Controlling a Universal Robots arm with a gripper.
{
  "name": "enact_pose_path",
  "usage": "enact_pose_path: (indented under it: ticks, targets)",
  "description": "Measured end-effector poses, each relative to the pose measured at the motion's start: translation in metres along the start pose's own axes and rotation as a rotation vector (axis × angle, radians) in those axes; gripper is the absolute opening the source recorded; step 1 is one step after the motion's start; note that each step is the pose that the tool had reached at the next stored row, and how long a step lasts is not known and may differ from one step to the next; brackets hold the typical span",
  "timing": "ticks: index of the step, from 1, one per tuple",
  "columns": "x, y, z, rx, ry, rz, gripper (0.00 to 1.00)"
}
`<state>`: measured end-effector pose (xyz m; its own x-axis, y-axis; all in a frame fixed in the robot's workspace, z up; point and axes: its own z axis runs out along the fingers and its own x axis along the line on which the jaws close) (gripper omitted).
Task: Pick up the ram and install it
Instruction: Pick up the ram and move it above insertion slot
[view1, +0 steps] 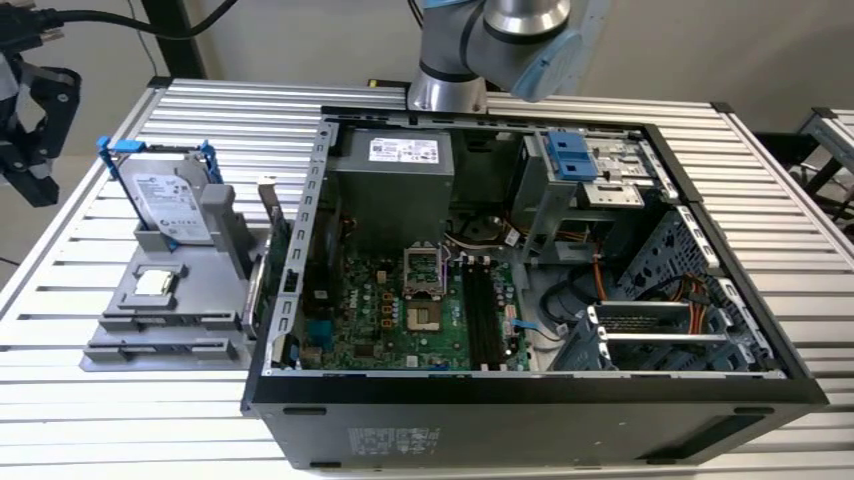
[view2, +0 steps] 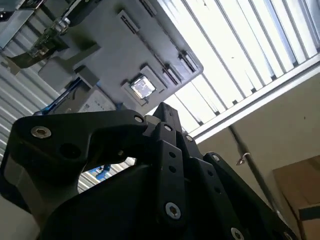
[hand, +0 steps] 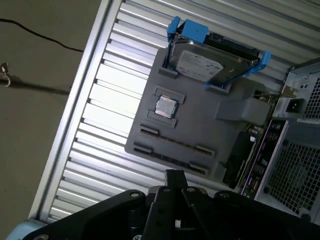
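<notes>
The black gripper (hand: 175, 174), claw pressed together and empty, hangs clear of the grey plastic fixture tray (hand: 200, 125). The thin dark ram sticks sit in the two long holders at that tray's front, beside the open computer case (hand: 295, 165).

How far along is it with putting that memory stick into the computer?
Nothing looks done yet: the motherboard's black slots appear empty. The ram seems to sit in the long holders at the front of the grey tray, beside the case. The claw hangs off to the side, touching neither. Pickup and installing are both left.
</notes>
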<state>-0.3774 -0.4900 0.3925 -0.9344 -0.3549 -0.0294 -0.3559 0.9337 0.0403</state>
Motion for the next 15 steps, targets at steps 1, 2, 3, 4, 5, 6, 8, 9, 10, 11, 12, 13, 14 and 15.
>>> enact_pose_path:
  ticks: [1, 2, 3, 4, 5, 6, 8, 9, 10, 11, 12, 13, 14, 15]
  targets:
    - [0.0000, 0.0000, 0.0000, -0.0001, -0.0004, -0.018, 0.00]
    - [0.0000, 0.0000, 0.0000, -0.0003, -0.0005, -0.036, 0.00]
    - [0.0000, 0.0001, 0.0000, -0.0007, -0.0003, -0.055, 0.00]
    - [0.0001, 0.0001, 0.0000, -0.0011, 0.0001, -0.073, 0.00]
    - [0.0001, 0.0000, 0.0000, -0.0016, 0.0008, -0.091, 0.00]
    - [0.0001, 0.0000, -0.0001, -0.0020, 0.0013, -0.109, 0.00]
    - [0.0001, 0.0000, 0.0000, -0.0030, 0.0021, -0.145, 0.00]
    - [0.0001, 0.0000, 0.0001, -0.0035, 0.0025, -0.163, 0.00]
    - [0.0001, 0.0000, 0.0001, -0.0039, 0.0030, -0.182, 0.00]
    - [0.0000, 0.0000, 0.0000, -0.0043, 0.0035, -0.200, 0.00]
    - [0.0000, 0.0000, 0.0000, -0.0048, 0.0039, -0.218, 0.00]
    - [0.0000, 0.0000, 0.0000, -0.0052, 0.0043, -0.236, 0.00]
    - [0.0000, 0.0000, 0.0000, -0.0056, 0.0048, -0.254, 0.00]
    - [0.0000, 0.0000, 0.0000, -0.0061, 0.0054, -0.272, 0.00]
